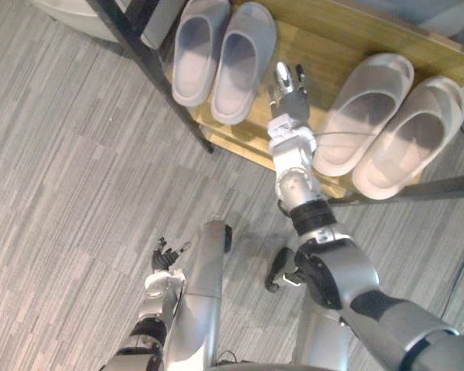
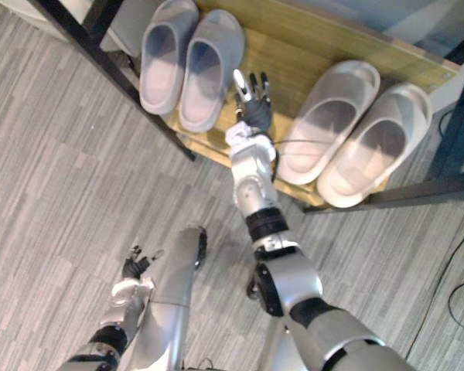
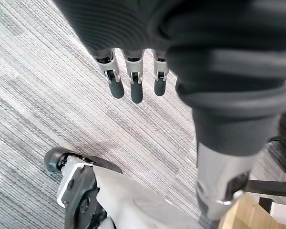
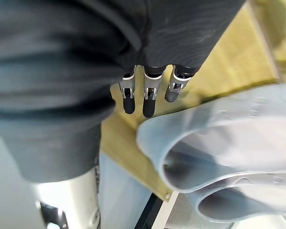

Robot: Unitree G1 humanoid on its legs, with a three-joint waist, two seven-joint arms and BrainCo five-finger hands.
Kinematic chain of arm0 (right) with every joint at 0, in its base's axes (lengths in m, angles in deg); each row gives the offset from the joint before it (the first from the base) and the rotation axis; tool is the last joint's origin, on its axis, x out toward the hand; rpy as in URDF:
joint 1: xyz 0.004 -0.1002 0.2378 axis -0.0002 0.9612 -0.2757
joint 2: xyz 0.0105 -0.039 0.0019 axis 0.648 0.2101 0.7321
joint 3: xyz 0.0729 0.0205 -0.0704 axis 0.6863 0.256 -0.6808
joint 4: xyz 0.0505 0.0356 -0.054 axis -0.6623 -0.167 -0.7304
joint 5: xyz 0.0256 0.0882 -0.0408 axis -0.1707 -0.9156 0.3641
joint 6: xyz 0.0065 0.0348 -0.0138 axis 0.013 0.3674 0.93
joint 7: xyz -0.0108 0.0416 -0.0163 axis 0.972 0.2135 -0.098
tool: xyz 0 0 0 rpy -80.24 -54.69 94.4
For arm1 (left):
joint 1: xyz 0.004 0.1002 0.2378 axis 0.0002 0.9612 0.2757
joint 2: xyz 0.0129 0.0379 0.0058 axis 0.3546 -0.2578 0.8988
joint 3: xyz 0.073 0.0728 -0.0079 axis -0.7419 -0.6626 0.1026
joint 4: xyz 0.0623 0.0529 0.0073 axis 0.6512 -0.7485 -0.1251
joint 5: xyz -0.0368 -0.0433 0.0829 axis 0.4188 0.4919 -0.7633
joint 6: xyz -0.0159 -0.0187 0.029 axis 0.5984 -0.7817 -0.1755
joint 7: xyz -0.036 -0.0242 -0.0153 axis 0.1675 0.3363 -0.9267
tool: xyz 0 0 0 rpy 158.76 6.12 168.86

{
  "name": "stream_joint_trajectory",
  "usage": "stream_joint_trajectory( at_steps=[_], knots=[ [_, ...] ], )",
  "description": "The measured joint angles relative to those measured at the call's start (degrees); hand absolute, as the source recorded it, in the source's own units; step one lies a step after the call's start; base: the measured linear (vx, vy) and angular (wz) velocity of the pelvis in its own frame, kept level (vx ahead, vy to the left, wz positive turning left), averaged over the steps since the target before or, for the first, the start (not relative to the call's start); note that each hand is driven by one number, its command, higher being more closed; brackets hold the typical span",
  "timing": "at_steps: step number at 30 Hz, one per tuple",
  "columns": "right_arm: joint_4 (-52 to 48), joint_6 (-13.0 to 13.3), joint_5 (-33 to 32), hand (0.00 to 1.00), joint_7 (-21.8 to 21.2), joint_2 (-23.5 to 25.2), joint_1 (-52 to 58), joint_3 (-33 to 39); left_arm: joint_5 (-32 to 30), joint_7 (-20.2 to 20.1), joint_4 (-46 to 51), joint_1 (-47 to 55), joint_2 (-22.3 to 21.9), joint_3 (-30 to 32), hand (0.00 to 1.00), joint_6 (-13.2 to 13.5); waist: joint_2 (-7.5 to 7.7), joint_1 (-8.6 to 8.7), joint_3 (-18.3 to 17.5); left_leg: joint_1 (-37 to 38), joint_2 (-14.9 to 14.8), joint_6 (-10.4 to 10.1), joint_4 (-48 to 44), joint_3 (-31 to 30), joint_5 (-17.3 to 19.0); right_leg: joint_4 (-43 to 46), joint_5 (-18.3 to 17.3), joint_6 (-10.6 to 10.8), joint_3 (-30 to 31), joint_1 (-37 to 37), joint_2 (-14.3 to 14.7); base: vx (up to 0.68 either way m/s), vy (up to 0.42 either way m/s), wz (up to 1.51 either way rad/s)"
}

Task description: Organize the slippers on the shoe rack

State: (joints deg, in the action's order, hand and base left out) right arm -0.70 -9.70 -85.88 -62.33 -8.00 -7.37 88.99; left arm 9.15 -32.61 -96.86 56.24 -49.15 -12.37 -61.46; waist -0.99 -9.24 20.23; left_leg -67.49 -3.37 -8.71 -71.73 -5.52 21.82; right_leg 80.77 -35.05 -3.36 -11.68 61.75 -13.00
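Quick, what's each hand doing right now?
Left hand: open, holding nothing.
Right hand: open, holding nothing, over the shoe rack.

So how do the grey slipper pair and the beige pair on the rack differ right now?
The grey pair is darker, the beige pair pale. The grey pair lies to the left of the right hand, the beige pair to its right. The beige pair slants more than the grey pair. Both lie side by side on the wooden shelf.

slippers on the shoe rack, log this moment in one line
grey pair: paired on shelf | pale pair: paired on shelf | right hand: open, over shelf between pairs | left hand: open, low, idle
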Motion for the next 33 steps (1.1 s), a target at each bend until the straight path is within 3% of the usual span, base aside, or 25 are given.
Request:
stream_joint_trajectory(
  at_steps=[7, 9, 13, 17, 19, 23, 27, 31, 33],
  knots=[
    [-8.1, -2.5, 15.5, 0.0, 1.7, -2.0, 9.8, -6.6, -0.1, -1.3, 0.0, 2.2, 0.7, 0.6, 0.0, -0.8, 0.22, 1.4, -0.2, 8.3, -1.1, 0.5, 6.5, 0.9, -1.1, -7.0, 2.1, 0.2, -0.4, -7.9, 1.3, 0.03, -0.01, -0.07],
    [-11.8, -3.4, 21.8, 0.0, 1.4, -2.2, 14.4, -9.2, -0.2, -2.0, 0.0, 3.3, 0.7, 1.8, 0.0, -0.9, 0.58, 2.67, -0.5, 13.0, -1.2, 0.7, 10.6, 1.7, -2.1, -10.8, 3.3, 0.6, -0.6, -12.1, 1.3, 0.1, -0.01, -0.05],
    [-19.7, -4.7, 33.6, 0.0, 0.4, -3.0, 31.3, -13.2, -3.6, -4.2, -0.2, 6.5, -0.8, -1.8, 0.0, -1.1, 1.12, 4.26, -3.9, 24.7, -2.2, 2.5, 21.6, 6.0, -4.8, -21.9, 6.9, 1.6, -0.6, -22.9, 1.5, 0.12, 0.044, -0.08],
    [-23.1, -5.6, 39.8, 0.0, -0.8, -2.9, 42.8, -14.9, -5.9, -5.0, -0.4, 8.4, -1.3, -3.7, 0.0, -1.2, 1.81, 5.07, -5.4, 33.1, -2.8, 3.3, 29.2, 8.8, -6.6, -29.9, 9.9, 2.7, -0.2, -30.4, 2.2, 0.11, 0.097, -0.19],
    [-24.2, -6.0, 44.6, 0.0, -2.9, -2.9, 52.7, -15.2, -7.9, -5.9, -1.3, 9.9, -1.4, -6.5, 0.0, -1.8, 2.46, 6.18, -7.8, 39.9, -3.0, 3.9, 36.7, 11.2, -8.8, -37.5, 12.9, 3.7, -0.1, -36.6, 2.8, 0.14, 0.119, -0.15],
    [-23.8, -6.7, 49.0, 0.0, -4.7, -2.8, 64.7, -12.7, -11.5, -7.0, -2.6, 12.3, -2.1, -10.4, 0.0, -2.5, 3.15, 6.66, -11.6, 49.1, -2.6, 4.4, 47.3, 14.1, -12.2, -47.8, 16.9, 4.8, 0.4, -44.4, 3.6, 0.13, 0.088, -0.2],
    [-12.2, -6.7, 51.2, 0.0, -6.2, -2.8, 67.6, -7.5, -13.8, -7.6, -5.2, 13.6, -3.3, -12.2, 0.0, -3.2, 3.71, 8.6, -14.6, 57.0, -0.9, 4.8, 58.5, 15.8, -16.6, -55.4, 20.0, 5.8, 1.2, -50.0, 3.6, 0.09, 0.062, -0.12],
    [5.5, -7.4, 50.9, 0.0, -7.5, -4.0, 67.8, -1.3, -15.6, -8.3, -7.6, 13.7, -2.9, -14.0, 0.0, -3.3, 2.22, 9.44, -16.0, 63.5, -0.3, 4.6, 68.2, 16.5, -21.0, -61.3, 22.8, 6.1, 1.5, -54.0, 4.7, 0.06, 0.026, -0.09],
    [9.6, -7.5, 48.7, 0.0, -7.7, -4.5, 67.8, 1.9, -16.0, -8.3, -8.0, 13.8, -2.8, -14.1, 0.0, -3.3, 1.68, 9.45, -16.3, 64.7, -0.3, 4.6, 70.1, 17.0, -21.9, -62.2, 23.4, 6.0, 2.2, -54.3, 5.1, 0.02, 0.0, -0.2]
  ],
)
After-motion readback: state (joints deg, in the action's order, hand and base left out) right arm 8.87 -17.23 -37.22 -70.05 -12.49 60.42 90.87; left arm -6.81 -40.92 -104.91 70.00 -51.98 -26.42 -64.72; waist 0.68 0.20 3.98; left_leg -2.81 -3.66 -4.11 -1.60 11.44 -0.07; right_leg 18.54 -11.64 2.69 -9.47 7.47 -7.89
